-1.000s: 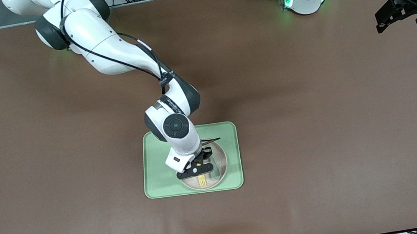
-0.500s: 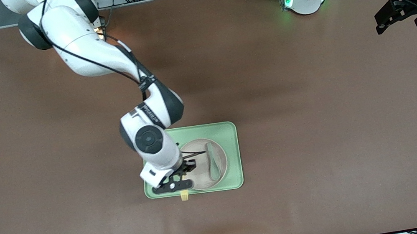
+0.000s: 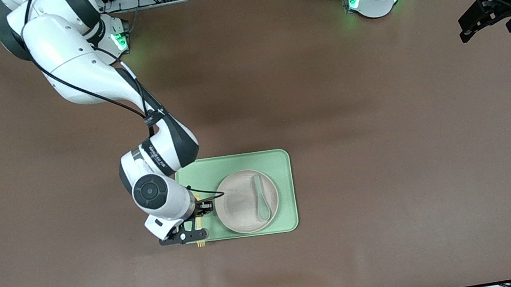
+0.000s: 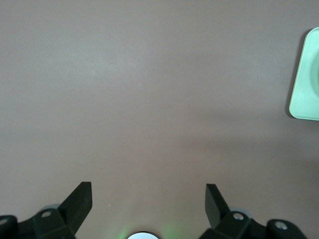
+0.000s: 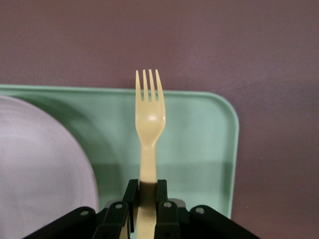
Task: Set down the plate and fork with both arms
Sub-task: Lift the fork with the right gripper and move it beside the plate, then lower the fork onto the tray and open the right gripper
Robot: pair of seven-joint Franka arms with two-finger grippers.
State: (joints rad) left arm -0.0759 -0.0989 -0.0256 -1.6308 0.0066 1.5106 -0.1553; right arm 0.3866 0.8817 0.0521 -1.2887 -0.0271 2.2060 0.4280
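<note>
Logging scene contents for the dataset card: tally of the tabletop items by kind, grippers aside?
Plate: 1, on the tray
Fork: 1, held in the right gripper over the tray's edge
Spoon: 1, on the plate
Tray: 1, light green
Total: 4

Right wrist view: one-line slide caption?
Right hand shut on the fork, tines out over the green tray's edge, beside the plate.
</note>
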